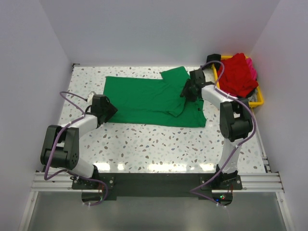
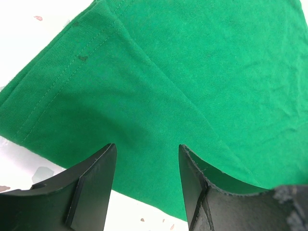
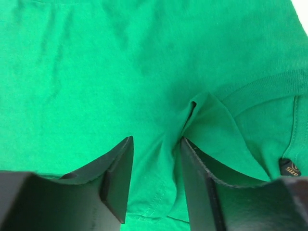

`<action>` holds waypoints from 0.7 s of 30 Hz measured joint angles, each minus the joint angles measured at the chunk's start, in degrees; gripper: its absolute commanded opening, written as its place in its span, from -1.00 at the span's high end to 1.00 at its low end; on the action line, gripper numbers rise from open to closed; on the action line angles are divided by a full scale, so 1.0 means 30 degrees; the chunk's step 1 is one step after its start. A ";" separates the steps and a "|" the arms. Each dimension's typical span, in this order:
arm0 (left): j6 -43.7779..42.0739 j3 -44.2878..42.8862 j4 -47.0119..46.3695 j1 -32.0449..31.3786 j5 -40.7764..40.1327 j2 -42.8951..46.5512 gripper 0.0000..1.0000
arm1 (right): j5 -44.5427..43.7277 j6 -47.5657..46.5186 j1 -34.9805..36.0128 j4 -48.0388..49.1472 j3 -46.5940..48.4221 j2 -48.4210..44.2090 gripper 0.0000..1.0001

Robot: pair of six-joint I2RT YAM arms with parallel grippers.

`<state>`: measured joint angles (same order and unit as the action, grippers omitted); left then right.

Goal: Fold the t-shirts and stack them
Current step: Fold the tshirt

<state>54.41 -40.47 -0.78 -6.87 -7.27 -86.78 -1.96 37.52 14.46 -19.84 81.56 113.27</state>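
A bright green t-shirt (image 1: 149, 98) lies spread on the speckled table, one sleeve folded over near its right end. My left gripper (image 1: 111, 109) is open at the shirt's left hem corner; the left wrist view shows green cloth (image 2: 159, 86) between and beyond the parted fingers. My right gripper (image 1: 185, 92) is open over the shirt's collar end; the right wrist view shows a raised fold of green cloth (image 3: 202, 120) lying between the fingers, with nothing pinched. Red (image 1: 237, 74) and pink (image 1: 251, 67) t-shirts lie piled in the tray at the back right.
A yellow plastic tray (image 1: 257, 100) stands at the back right edge of the table. White walls close in the left, back and right sides. A collar label (image 3: 288, 168) shows in the right wrist view.
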 measured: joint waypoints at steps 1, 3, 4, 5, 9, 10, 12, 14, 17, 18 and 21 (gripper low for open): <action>0.0000 0.0000 0.0007 0.0000 0.0015 0.0000 -0.18 | 0.0015 -0.0124 0.0000 -0.0029 0.0109 0.0000 0.02; 0.0000 0.0000 0.0000 0.0000 0.0036 0.0000 -0.18 | 0.0007 -0.0379 -0.0007 -0.0044 0.0423 0.0000 -0.04; 0.0000 0.0000 0.0000 0.0000 0.0058 0.0000 -0.18 | 0.0007 -0.0517 -0.0007 -0.0007 0.0525 -0.0051 -0.07; 0.0000 0.0000 0.0007 0.0000 0.0073 0.0000 -0.18 | -0.0007 -0.0612 -0.0007 0.0000 0.0525 -0.0153 -0.11; 0.0000 0.0000 0.0000 0.0000 0.0109 0.0000 -0.18 | -0.0007 -0.0867 0.0000 0.0095 -0.0364 -0.1115 -0.11; 0.0000 0.0000 0.0000 0.0000 0.0138 0.0000 -0.18 | 0.0000 -0.0882 0.0000 0.0189 -0.0889 -0.1552 -0.11; 0.0000 0.0000 0.0000 0.0000 0.0189 0.0000 -0.18 | 0.0022 -0.0882 0.0073 0.0240 -0.1960 -0.2419 -0.11; 0.0007 0.0000 0.0000 0.0000 0.0226 0.0000 -0.18 | 0.0036 -0.0874 0.0204 0.0393 -0.2987 -0.3147 -0.11; 0.0007 0.0000 0.0000 0.0000 0.0240 0.0000 -0.18 | 0.0058 -0.0845 0.0612 0.0736 -0.4554 -0.3949 -0.11; 0.0000 0.0000 -0.0007 0.0000 0.0262 0.0000 -0.18 | 0.0073 -0.0787 0.0787 0.0933 -0.5151 -0.4131 -0.11; 0.0007 0.0000 -0.0015 0.0000 0.0313 0.0000 -0.18 | 0.0138 -0.0634 0.1494 0.1275 -0.6215 -0.4328 -0.11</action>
<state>54.43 -40.47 -0.82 -6.87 -6.33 -86.78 -1.54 35.62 18.94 -16.01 62.92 100.29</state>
